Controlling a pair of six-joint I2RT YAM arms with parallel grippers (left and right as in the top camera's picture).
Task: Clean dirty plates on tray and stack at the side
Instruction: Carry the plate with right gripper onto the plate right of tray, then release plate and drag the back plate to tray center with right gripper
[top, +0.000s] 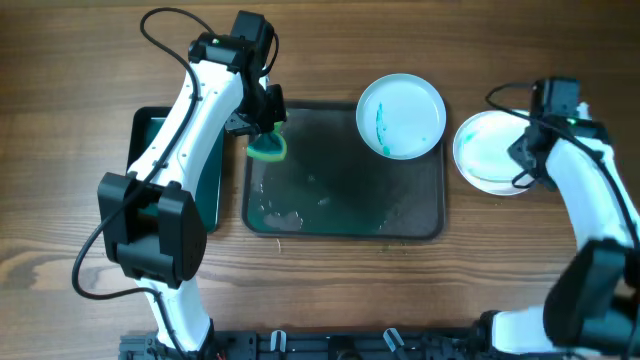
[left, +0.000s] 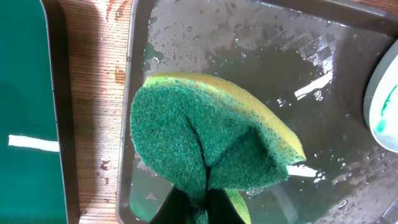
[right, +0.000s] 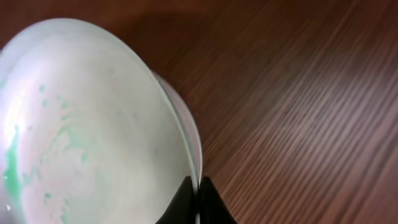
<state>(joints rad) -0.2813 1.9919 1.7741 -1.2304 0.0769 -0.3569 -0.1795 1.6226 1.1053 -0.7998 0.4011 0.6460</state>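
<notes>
The dark grey tray (top: 345, 195) lies mid-table, wet, with teal residue at its front left. A pale blue plate (top: 401, 115) with teal smears sits in its far right corner; its edge shows in the left wrist view (left: 385, 106). My left gripper (top: 262, 125) is shut on the yellow-green sponge (top: 268, 148) over the tray's far left corner (left: 280, 74); the sponge (left: 205, 143) folds between the fingers (left: 199, 208). My right gripper (right: 198, 202) is shut on the rim of a white plate (right: 81, 124) with faint green smears, held above the table right of the tray (top: 488, 152). A second rim shows just beneath it.
A smaller black tray with a green inside (top: 150, 135) lies left of the grey tray, partly under my left arm; it also shows in the left wrist view (left: 25, 124). Water drops lie on the wood between the two trays. Bare wooden table lies in front.
</notes>
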